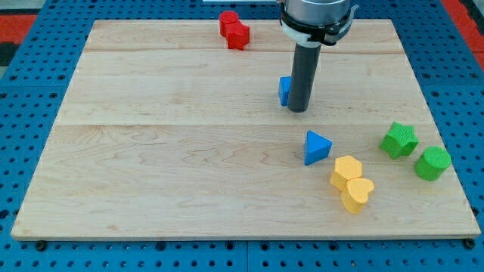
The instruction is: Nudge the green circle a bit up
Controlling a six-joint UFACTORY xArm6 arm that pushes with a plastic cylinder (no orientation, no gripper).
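Observation:
The green circle (432,163) lies near the board's right edge, low in the view. A green star-shaped block (398,140) sits just up and left of it. My tip (298,110) is down on the board in the upper middle, far to the left of and above the green circle. It stands right against a blue block (284,91), which the rod partly hides.
A blue triangle (316,146) lies below my tip. Two yellow blocks, one a hexagon (347,171) and one a heart (358,194), sit touching at lower right. Two red blocks (234,30) sit together near the top edge. The wooden board (166,151) rests on a blue pegboard.

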